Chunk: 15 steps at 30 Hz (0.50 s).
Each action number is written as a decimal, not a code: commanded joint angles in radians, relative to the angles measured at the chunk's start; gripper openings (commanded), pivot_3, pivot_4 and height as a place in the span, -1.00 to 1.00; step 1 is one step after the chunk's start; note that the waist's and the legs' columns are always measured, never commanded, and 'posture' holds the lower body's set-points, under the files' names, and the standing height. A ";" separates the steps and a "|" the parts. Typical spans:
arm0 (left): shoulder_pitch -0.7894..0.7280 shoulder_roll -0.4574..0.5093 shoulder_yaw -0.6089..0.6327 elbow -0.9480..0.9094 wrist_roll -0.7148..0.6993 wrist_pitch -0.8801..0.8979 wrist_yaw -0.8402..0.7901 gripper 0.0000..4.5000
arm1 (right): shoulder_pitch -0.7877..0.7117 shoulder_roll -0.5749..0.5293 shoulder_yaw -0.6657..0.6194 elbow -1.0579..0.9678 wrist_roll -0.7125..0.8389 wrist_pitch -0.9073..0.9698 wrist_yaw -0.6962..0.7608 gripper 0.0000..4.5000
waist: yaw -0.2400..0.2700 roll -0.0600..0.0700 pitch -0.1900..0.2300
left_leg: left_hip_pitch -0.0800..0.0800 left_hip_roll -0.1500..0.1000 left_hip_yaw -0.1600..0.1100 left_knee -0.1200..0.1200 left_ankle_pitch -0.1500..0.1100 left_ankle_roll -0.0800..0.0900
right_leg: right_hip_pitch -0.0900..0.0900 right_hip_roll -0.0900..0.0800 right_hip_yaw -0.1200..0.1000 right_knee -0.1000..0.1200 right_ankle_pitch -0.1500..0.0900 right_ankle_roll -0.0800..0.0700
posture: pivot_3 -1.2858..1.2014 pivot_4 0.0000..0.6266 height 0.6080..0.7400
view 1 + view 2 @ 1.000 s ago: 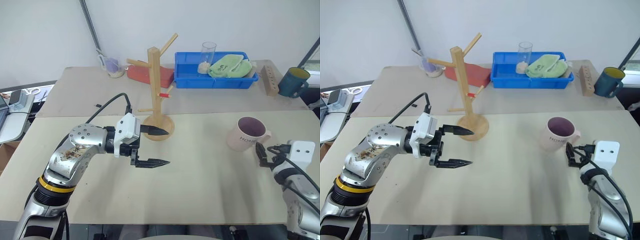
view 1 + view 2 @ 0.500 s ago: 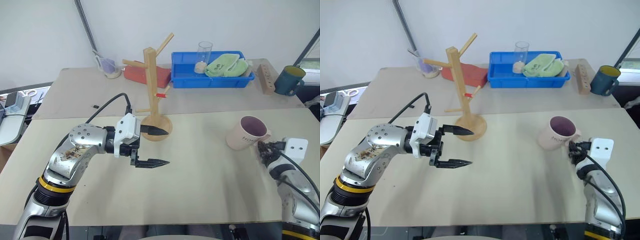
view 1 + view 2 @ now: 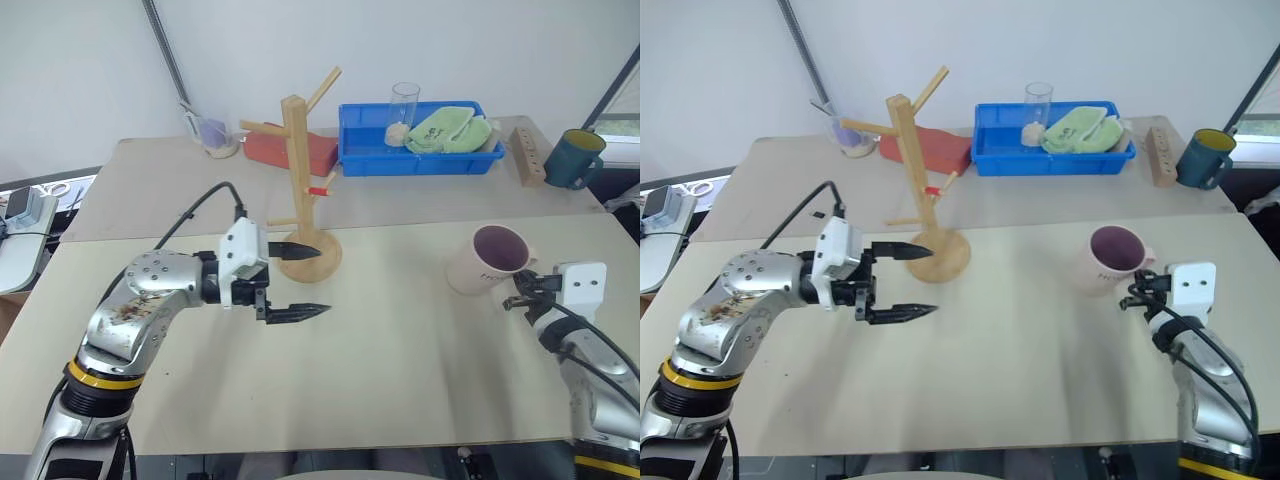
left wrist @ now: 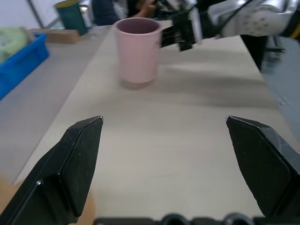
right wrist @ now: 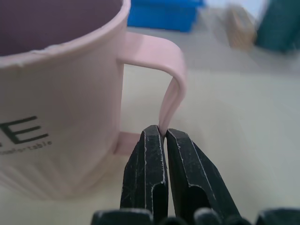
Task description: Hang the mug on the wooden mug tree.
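Right hand pinches the seemingly upright mug's handle, which faces it.

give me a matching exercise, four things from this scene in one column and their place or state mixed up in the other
Things:
1. mug
2. mug tree
3. left gripper
4. green cloth

Places or states:
A. in the blue tray
B. open and empty above the table
C. handle pinched by the right gripper
D. standing with bare pegs

Pairs: 1-C, 2-D, 3-B, 4-A
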 commanded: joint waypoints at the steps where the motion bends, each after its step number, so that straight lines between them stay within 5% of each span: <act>1: 0.069 0.034 0.118 -0.054 -0.068 0.032 0.029 1.00 | -0.046 -0.128 0.062 -0.140 -0.051 -0.049 0.102 -0.99 | -0.004 -0.001 0.000 | 0.000 0.000 0.000 0.000 0.000 0.000 | 0.001 0.001 0.003 0.000 0.000 0.000 | 0.03 -0.52 1.00; 7: 0.194 0.088 0.259 0.010 -0.011 -0.049 0.052 1.00 | -0.304 -0.325 0.279 -0.137 -0.155 -0.094 0.290 -0.99 | -0.014 -0.005 0.003 | 0.005 0.000 0.000 -0.001 -0.004 -0.007 | -0.002 0.004 0.007 0.000 -0.001 -0.003 | 0.03 -0.52 1.00; 15: 0.210 0.104 0.311 0.053 -0.004 -0.104 0.050 1.00 | -0.680 -0.286 0.546 -0.005 -0.267 -0.171 0.473 -0.99 | -0.009 -0.007 0.004 | 0.003 0.000 0.001 -0.001 -0.005 -0.008 | -0.003 0.004 0.009 -0.002 -0.001 -0.003 | 0.03 -0.52 1.00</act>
